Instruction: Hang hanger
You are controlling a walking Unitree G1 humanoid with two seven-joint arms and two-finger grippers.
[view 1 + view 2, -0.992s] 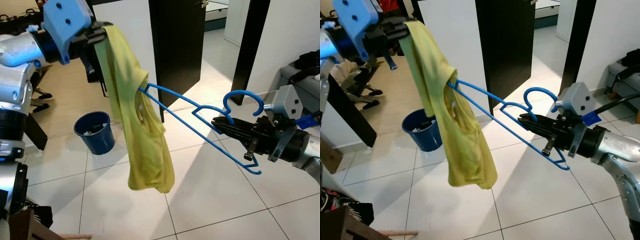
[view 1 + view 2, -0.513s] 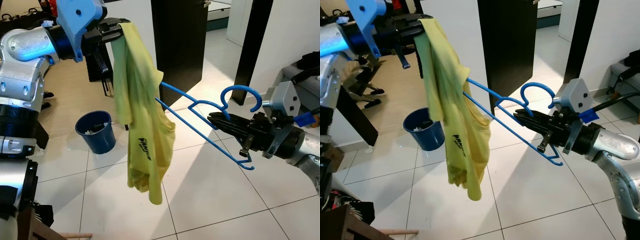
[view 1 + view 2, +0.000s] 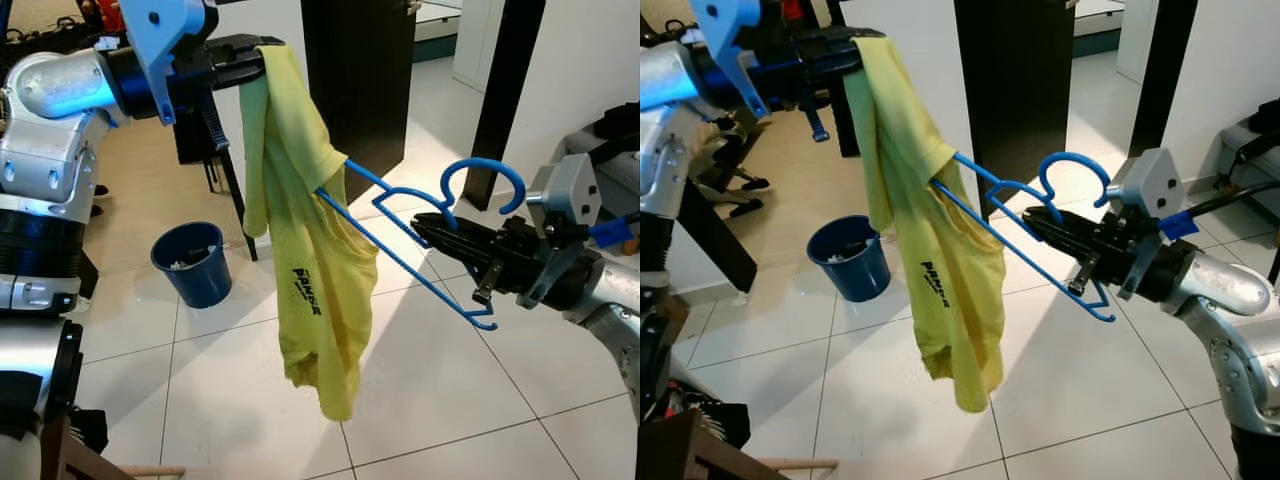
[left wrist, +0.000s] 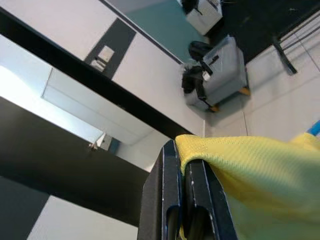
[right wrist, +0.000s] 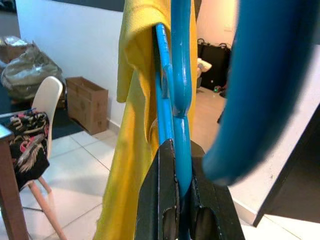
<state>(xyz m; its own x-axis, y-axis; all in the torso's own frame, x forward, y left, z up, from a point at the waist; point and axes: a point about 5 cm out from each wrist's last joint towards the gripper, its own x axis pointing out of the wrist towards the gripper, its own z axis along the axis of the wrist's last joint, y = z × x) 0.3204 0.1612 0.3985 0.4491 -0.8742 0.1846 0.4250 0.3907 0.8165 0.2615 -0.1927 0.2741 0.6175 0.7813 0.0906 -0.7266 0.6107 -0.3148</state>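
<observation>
High on our left, we have the left gripper (image 3: 262, 58) pinched tight on the top edge of a yellow shirt (image 3: 305, 250), and the left wrist view shows the cloth folded over and clamped between the two black fingers (image 4: 165, 200). From that grip the shirt hangs down in mid-air above the white tiled floor (image 3: 420, 400), with dark lettering visible on its front. Out to our right, we hold the right gripper (image 3: 425, 222) closed on a blue hanger (image 3: 420, 250), gripping it near the base of its hook, which curves up just above the fingers. The right wrist view shows the blue plastic squeezed between the fingers (image 5: 162, 190). One shoulder of the hanger reaches across toward our left and goes into the shirt through an opening near its upper part, so the cloth drapes around that end; the other shoulder slopes down past the right gripper, bare. Beyond the shirt, on the floor, stands a dark blue bucket (image 3: 190, 265), well apart from the hanging cloth. A black panel (image 3: 355, 90) rises behind the hanger, beside a white wall.
</observation>
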